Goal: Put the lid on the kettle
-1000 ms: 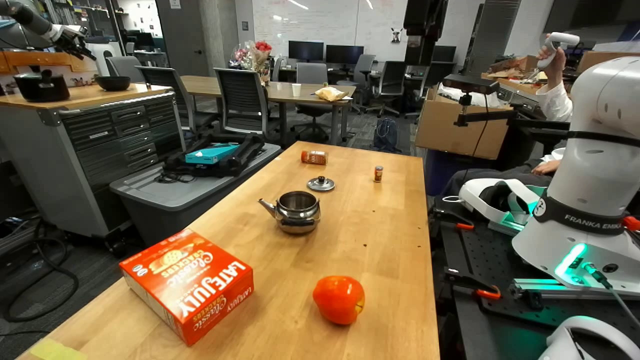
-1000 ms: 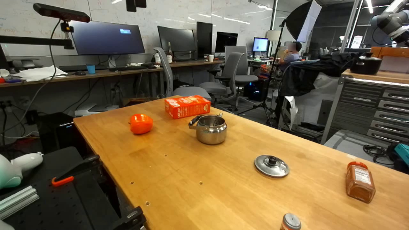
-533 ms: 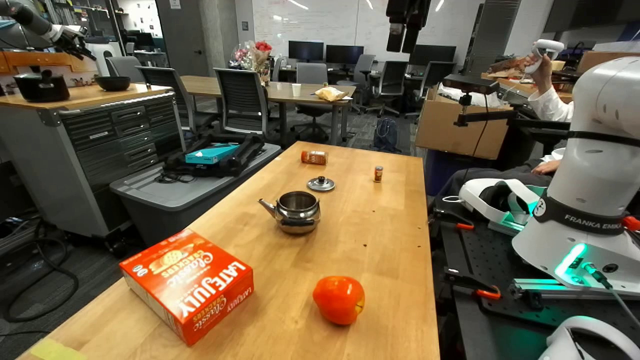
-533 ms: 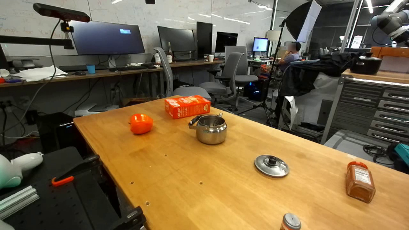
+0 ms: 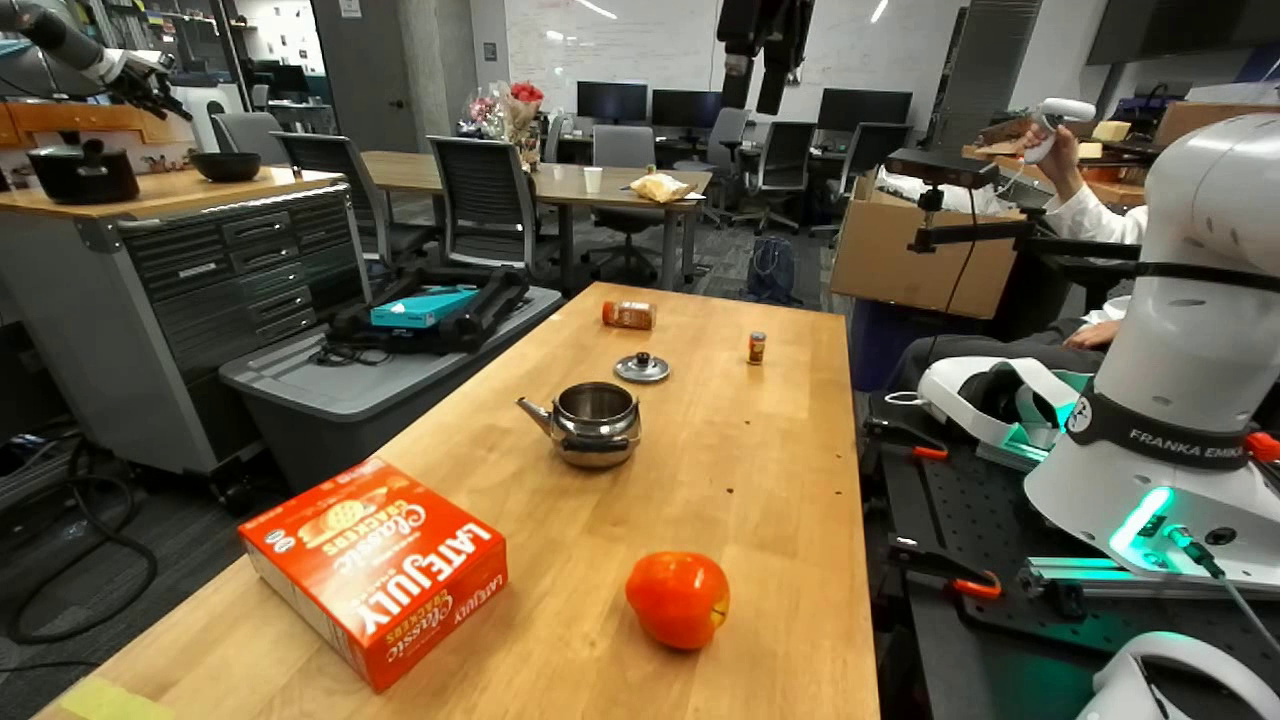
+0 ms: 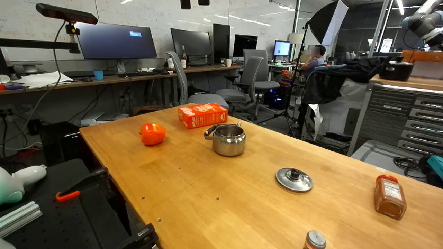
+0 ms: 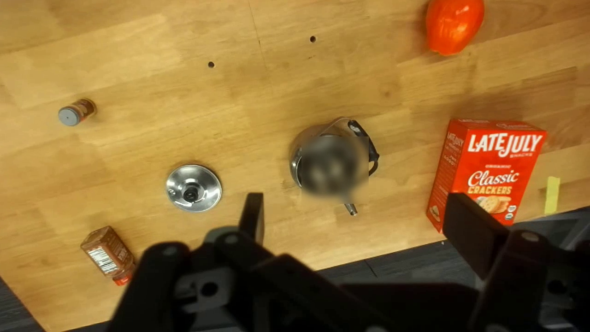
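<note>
The silvery lid with a dark knob lies flat, knob up, on the wooden table in both exterior views (image 5: pixel 642 370) (image 6: pixel 294 181) and at left in the wrist view (image 7: pixel 193 186). The shiny metal kettle stands upright and uncovered in both exterior views (image 5: pixel 595 445) (image 6: pixel 228 144), its handle folded to one side. In the wrist view the kettle (image 7: pixel 332 163) is partly blurred, right of the lid. My gripper is open and empty, high above the table, at the top edge of both exterior views (image 5: pixel 753 95) (image 6: pixel 195 4). Its fingertips show wide apart in the wrist view (image 7: pixel 356 198).
A red cracker box (image 5: pixel 375 570) and an orange-red pepper-like object (image 5: pixel 680 600) stand beyond the kettle from the lid. A spice jar (image 6: pixel 390 197) lies near the lid. A small shaker (image 6: pixel 315 240) stands near the table's edge.
My gripper has moved left in an exterior view and right in the view facing the cracker box from afar, staying high. Its two fingers now show apart. Lid and kettle have not moved.
</note>
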Motion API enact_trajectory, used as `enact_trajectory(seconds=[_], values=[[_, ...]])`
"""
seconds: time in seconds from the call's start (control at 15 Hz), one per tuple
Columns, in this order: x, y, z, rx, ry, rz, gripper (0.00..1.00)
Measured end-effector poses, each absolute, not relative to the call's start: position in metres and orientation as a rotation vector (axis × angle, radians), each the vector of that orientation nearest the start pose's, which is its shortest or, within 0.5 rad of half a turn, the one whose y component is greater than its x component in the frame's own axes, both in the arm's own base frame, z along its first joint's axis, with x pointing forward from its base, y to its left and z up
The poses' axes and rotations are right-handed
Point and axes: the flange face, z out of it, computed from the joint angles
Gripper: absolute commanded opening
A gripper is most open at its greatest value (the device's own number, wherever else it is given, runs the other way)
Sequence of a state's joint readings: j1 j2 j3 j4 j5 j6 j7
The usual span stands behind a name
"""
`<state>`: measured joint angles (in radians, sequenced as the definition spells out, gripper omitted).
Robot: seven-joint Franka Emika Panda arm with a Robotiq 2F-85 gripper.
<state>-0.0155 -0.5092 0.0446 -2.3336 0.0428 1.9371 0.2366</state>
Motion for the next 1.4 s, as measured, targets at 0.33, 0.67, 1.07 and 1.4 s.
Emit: enact_trajectory(seconds=[0.33,0.67,1.07,1.4], values=[[0.437,0.003,0.527,-3.063,0.389,-0.206,1.0],[0.462,-0.013,0.531,-3.041,0.443,-0.277,1.0],[0.482,-0.063,0.557,-3.002,0.577,-0.329,1.0],[0.508,-0.093,0.543,-2.996,0.659,-0.275,1.0]])
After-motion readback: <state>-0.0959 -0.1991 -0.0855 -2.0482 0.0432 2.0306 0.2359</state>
